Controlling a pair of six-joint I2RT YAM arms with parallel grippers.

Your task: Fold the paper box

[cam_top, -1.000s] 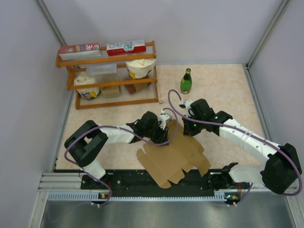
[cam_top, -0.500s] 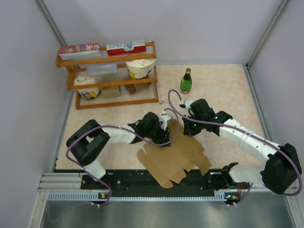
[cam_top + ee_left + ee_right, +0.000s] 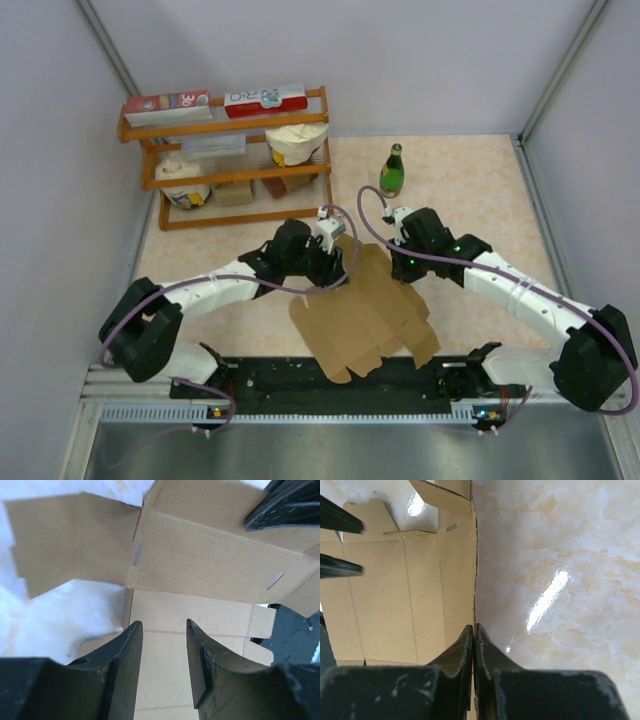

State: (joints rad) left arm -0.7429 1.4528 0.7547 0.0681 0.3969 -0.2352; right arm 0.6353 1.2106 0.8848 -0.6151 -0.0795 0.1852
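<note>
Brown cardboard, the paper box [image 3: 360, 312], lies unfolded on the table [image 3: 470, 190] between both arms, its far corners partly hidden beneath them. The left gripper [image 3: 162, 625] hovers above it, fingers parted, empty. The right gripper [image 3: 473, 628] pinches its right edge.

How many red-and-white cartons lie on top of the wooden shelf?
2. On the shelf, the left carton lies at the left end, the right carton nearer the right end.

We see the left gripper [image 3: 162, 625] lifted higher above the paper box [image 3: 365, 310] — jaws parted wider, its arm's elbow swung out toward the left edge — while the sheet's far edge now reaches farther up the table.
</note>
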